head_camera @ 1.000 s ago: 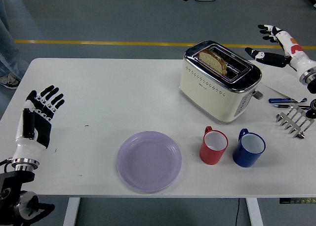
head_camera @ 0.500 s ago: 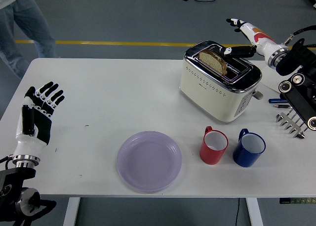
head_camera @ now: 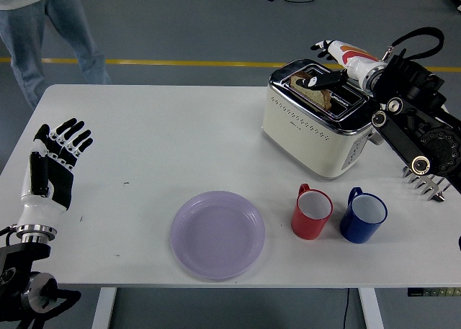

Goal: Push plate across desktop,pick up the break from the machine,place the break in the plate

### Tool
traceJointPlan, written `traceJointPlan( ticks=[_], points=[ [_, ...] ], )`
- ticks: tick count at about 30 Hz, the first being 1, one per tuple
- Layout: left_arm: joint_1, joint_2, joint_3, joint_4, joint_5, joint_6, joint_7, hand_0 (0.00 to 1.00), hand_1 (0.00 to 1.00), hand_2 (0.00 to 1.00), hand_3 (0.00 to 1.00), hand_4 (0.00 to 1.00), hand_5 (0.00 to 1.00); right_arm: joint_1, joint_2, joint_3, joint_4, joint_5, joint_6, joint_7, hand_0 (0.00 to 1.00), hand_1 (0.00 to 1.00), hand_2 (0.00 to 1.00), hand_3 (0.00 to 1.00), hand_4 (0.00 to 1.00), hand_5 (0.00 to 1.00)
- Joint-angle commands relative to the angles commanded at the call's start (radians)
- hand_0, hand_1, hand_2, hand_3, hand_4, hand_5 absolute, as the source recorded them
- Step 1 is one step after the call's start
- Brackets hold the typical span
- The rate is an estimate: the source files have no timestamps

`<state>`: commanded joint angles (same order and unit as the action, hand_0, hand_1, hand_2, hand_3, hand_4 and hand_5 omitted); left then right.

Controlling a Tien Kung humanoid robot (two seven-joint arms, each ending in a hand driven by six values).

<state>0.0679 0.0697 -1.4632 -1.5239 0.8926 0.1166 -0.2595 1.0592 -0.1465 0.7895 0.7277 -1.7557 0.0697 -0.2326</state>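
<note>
Reaching in since a second ago, the right hand [head_camera: 328,73] is now over the brown bread slice [head_camera: 311,88]. Its fingers are apart, but not yet lined up to pinch. That slice stands on edge in the shiny cream toaster [head_camera: 320,120], just under the hand, long side along the slot. Nearer us, well apart, sits the round purple plastic plate [head_camera: 217,234]. Far left, the left hand [head_camera: 54,172] rests open.

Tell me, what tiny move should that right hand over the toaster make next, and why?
Probably shift and lower to bring its open fingers around the bread slice. The right hand is directly over the toaster, fingers open but not yet around the slice, and the purple plate sits empty.
</note>
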Motion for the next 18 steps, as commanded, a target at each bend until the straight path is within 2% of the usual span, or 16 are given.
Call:
traceJointPlan(
  ticks=[3,4,9,10,15,16,18],
  points=[
    [0.0,0.001,0.001,0.002,-0.001,0.0,0.0,0.764,0.744,0.761,0.676,0.549,0.998,0.013,0.015,-0.019,-0.025,0.006,0.014,-0.011,0.791,0.747,0.741,0.846,0.904,0.546],
    [0.0,0.002,0.003,0.003,-0.001,0.0,0.0,0.765,0.746,0.763,0.674,0.546,0.998,0.019,0.023,-0.029,-0.038,0.01,0.013,-0.015,0.748,0.698,0.692,0.822,0.9,0.552],
    [0.0,0.003,0.008,0.011,-0.003,0.0,-0.001,0.765,0.746,0.763,0.674,0.546,0.998,0.038,0.056,-0.071,-0.078,-0.003,-0.001,-0.043,0.748,0.698,0.692,0.822,0.9,0.552],
    [0.0,0.003,0.009,0.011,-0.003,0.001,-0.001,0.766,0.749,0.766,0.674,0.546,0.998,0.04,0.06,-0.076,-0.083,-0.005,-0.004,-0.048,0.596,0.605,0.594,0.748,0.889,0.549],
    [0.001,0.004,0.015,0.014,-0.004,0.001,-0.002,0.766,0.749,0.766,0.674,0.546,0.998,0.046,0.078,-0.1,-0.114,-0.011,-0.022,-0.076,0.596,0.605,0.594,0.748,0.889,0.549],
    [0.002,0.005,0.015,0.015,-0.005,0.001,-0.002,0.768,0.754,0.768,0.677,0.543,0.998,0.047,0.083,-0.111,-0.126,-0.009,-0.033,-0.086,0.445,0.512,0.524,0.698,0.872,0.539],
    [0.002,0.005,0.017,0.016,-0.005,0.002,-0.004,0.768,0.754,0.768,0.677,0.543,0.998,0.048,0.086,-0.121,-0.136,-0.005,-0.044,-0.095,0.445,0.512,0.524,0.698,0.872,0.539]
  ],
)
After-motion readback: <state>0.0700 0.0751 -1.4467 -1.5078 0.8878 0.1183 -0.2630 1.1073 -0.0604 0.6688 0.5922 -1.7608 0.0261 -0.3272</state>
